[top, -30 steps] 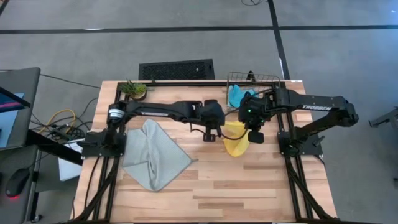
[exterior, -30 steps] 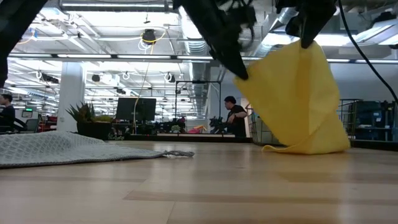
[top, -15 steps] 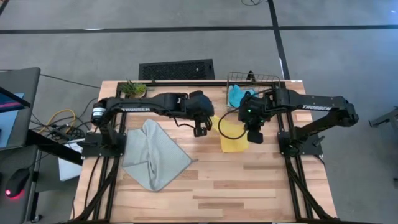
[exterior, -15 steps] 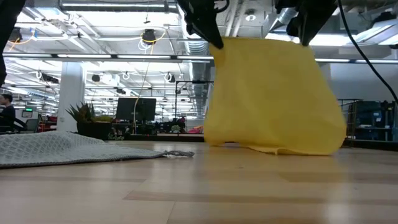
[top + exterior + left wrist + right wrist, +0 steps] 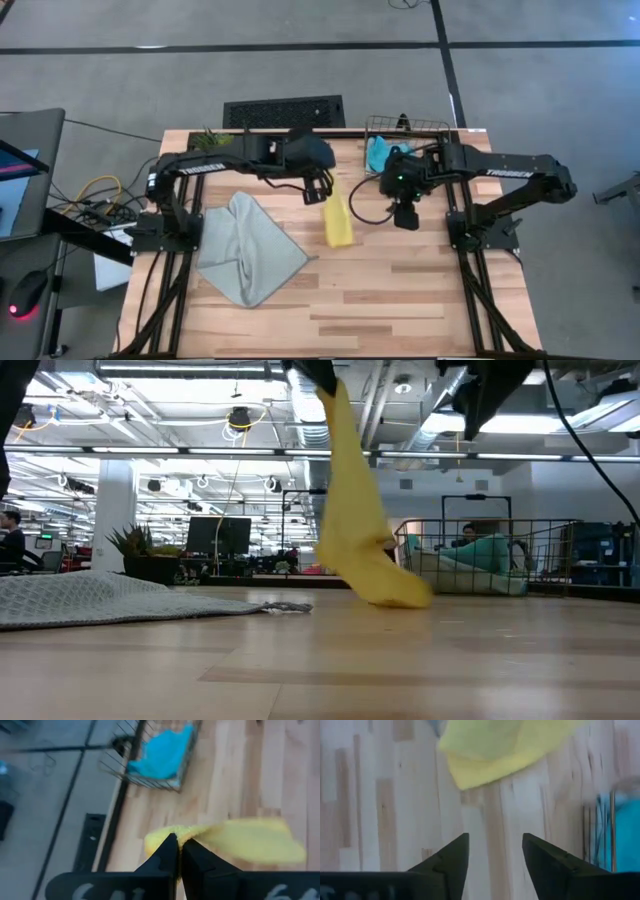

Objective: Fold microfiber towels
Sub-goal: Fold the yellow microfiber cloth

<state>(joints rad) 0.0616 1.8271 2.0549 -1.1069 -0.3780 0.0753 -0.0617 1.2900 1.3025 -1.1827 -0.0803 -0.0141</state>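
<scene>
Left gripper (image 5: 322, 190) clamped on yellow towel (image 5: 338, 221), frame centre; right gripper (image 5: 404, 215) apart. I'd lower it flat.

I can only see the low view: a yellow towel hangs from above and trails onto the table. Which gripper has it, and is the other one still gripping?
Observer: The left gripper is shut on a corner of the yellow towel.
Operator: And the right gripper?
Observer: The right gripper is open and empty, above bare wood beside the towel.
Operator: What's in the wire basket?
Observer: The wire basket at the table's far edge holds a cyan-blue towel.
</scene>
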